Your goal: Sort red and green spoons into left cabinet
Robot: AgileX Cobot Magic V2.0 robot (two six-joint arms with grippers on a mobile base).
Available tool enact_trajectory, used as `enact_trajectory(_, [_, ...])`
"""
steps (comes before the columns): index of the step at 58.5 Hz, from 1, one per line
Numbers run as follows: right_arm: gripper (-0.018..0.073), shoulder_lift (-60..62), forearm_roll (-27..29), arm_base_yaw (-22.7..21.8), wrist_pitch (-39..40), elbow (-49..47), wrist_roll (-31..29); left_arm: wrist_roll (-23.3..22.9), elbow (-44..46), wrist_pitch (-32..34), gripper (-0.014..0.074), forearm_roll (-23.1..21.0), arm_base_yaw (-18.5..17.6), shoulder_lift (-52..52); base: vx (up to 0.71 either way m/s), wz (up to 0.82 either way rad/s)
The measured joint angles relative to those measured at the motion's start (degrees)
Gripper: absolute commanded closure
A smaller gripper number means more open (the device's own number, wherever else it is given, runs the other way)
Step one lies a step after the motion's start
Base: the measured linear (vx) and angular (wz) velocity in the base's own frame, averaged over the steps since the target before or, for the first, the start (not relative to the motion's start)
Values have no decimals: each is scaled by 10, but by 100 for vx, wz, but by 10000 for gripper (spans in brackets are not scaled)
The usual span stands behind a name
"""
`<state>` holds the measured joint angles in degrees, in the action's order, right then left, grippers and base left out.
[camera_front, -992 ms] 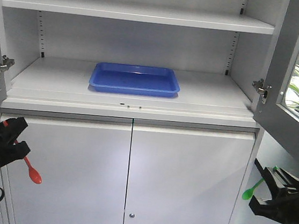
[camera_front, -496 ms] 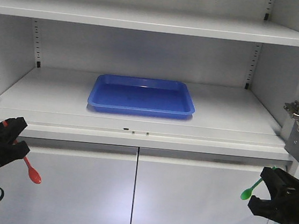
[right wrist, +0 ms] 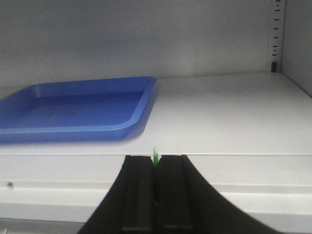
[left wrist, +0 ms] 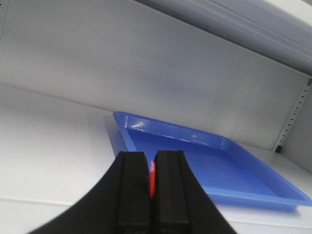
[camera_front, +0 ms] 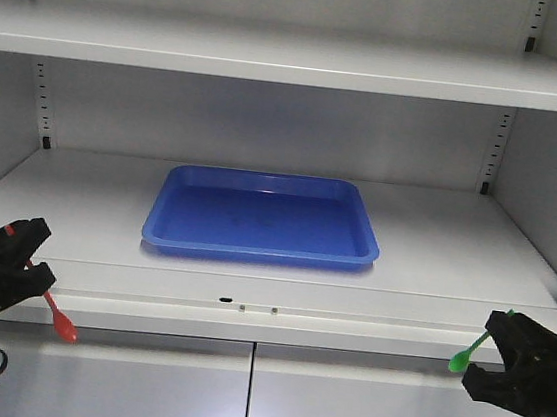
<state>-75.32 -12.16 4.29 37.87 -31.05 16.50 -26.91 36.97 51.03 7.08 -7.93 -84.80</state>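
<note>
Exterior front-facing: matte black left tool (camera_front: 38, 256) clamps the thin red spoon (camera_front: 65, 328), right tool (camera_front: 489, 350) the green spoon (camera_front: 459, 362).

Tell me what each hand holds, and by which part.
The left hand clamps the red spoon by its handle, bowl hanging free below. The right hand clamps the green spoon by its handle, bowl sticking out.

Your left hand (camera_front: 37, 253) pinches the red spoon (camera_front: 64, 326), your right hand (camera_front: 489, 348) the green spoon (camera_front: 459, 362), bowls angled down and inward. The cabinet (camera_front: 276, 55) holds its blue tray (camera_front: 253, 252) ahead, between them.
</note>
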Motion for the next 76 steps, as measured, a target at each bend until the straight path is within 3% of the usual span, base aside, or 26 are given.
enact_trajectory(76, [565, 0, 0, 0, 0, 0, 0, 0, 0, 0, 600, 0, 0, 0, 6, 2])
